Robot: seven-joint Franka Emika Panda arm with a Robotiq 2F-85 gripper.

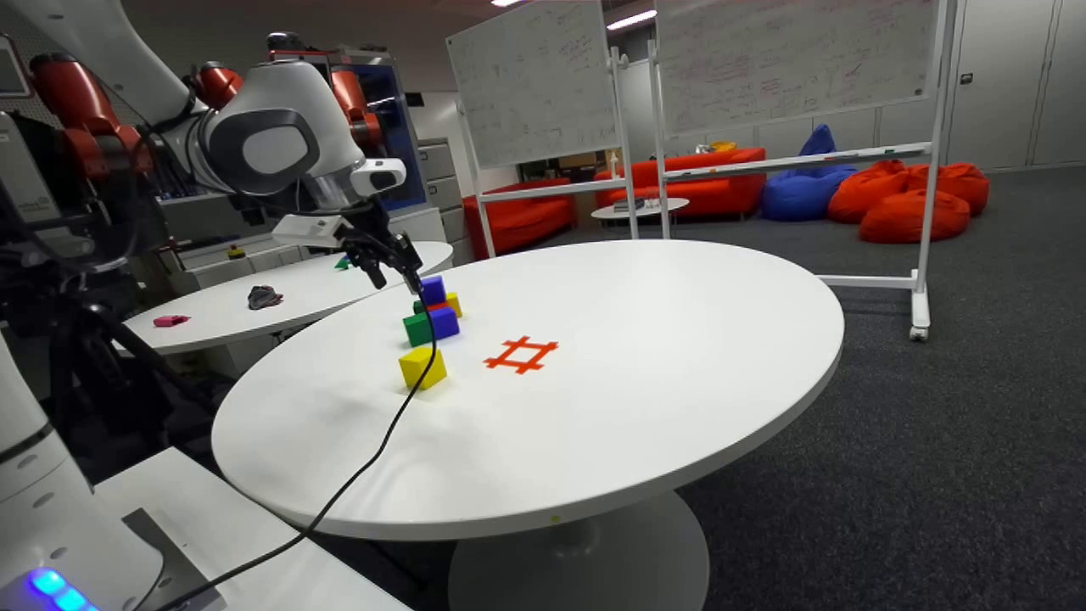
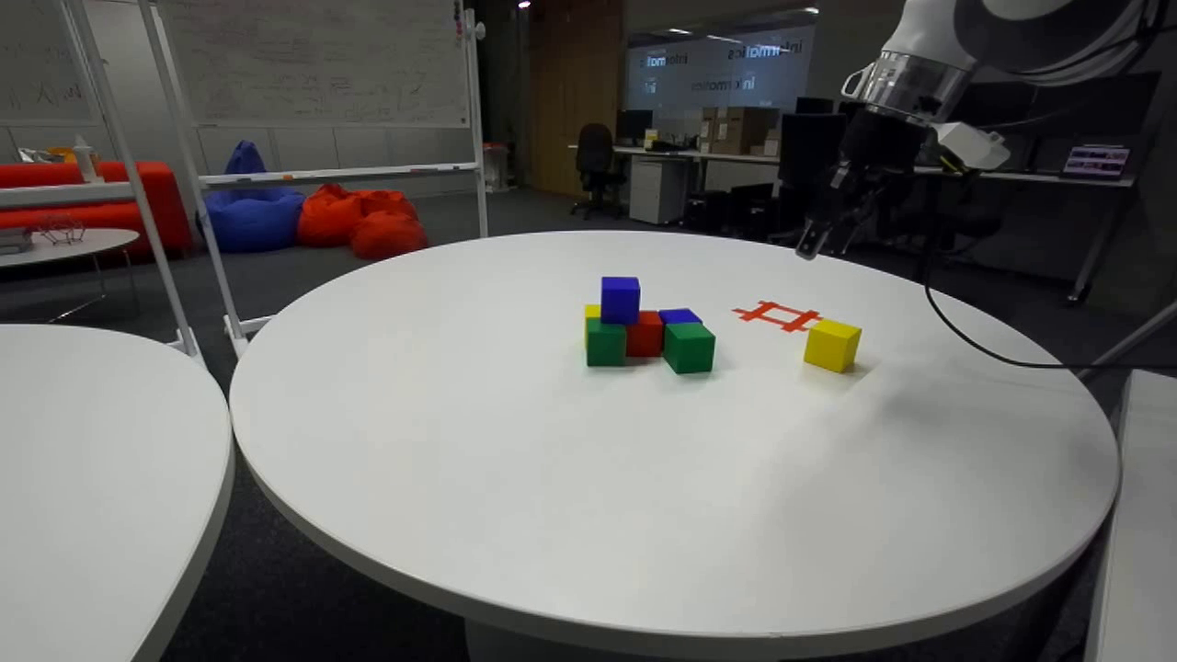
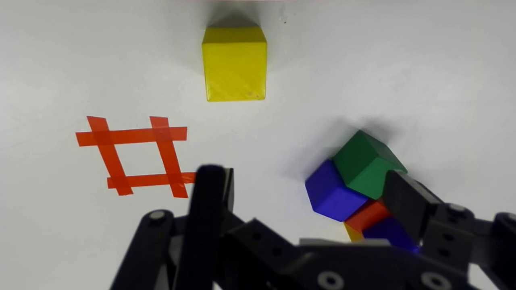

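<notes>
The gripper (image 3: 306, 171), jaws wide apart and empty, hung over the white table (image 2: 552, 478). In the wrist view the yellow cube (image 3: 236, 70), without a long axis, lay ahead of the jaws, near the red tape square (image 3: 133, 136); the block cluster (image 3: 358, 183) lay farther from that square.

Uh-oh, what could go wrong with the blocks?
The open gripper might knock down the top blue block, which sits higher than the rest. The black cable drooping below the arm could perhaps snag the lone yellow block if the arm swings low.
</notes>
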